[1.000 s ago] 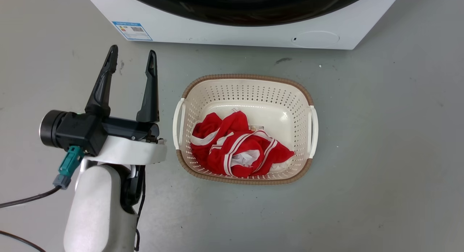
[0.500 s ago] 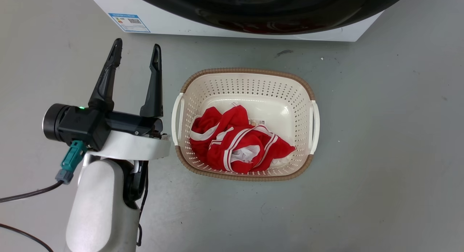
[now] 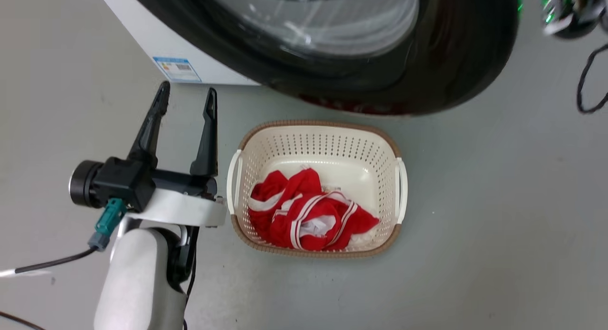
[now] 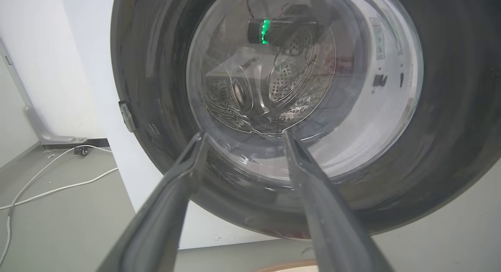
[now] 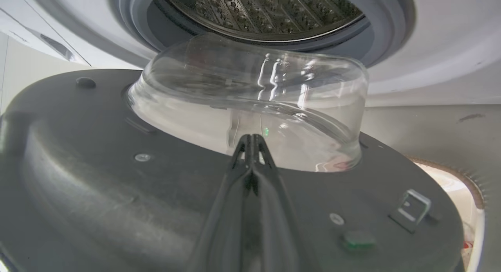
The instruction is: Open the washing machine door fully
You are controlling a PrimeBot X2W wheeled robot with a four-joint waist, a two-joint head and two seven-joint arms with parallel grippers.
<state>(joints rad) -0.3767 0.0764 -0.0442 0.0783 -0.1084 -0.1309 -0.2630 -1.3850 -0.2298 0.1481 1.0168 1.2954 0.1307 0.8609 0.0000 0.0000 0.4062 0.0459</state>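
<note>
The washing machine door (image 3: 456,59), glossy black with a clear glass window (image 3: 323,21), stands swung out from the white washing machine (image 3: 142,31) and overhangs the floor by the basket. In the right wrist view my right gripper (image 5: 252,139) is shut, its tips against the door's inner face (image 5: 98,186) at the foot of the glass bowl (image 5: 250,96); the steel drum (image 5: 266,9) and grey gasket (image 5: 133,13) lie open behind. My left gripper (image 3: 187,89) hangs open and empty to the left of the basket, facing the door's outer side (image 4: 450,107).
A cream perforated basket (image 3: 237,164) holding a red and white garment (image 3: 308,211) sits on the grey floor just under the door's lower edge. A blue label (image 3: 176,69) marks the machine's front. White cables (image 4: 47,186) trail on the floor left of the machine.
The head camera has shifted. The door has swung out from the machine's front and now fills the top of the view, reaching towards the basket. My left gripper stays open.
</note>
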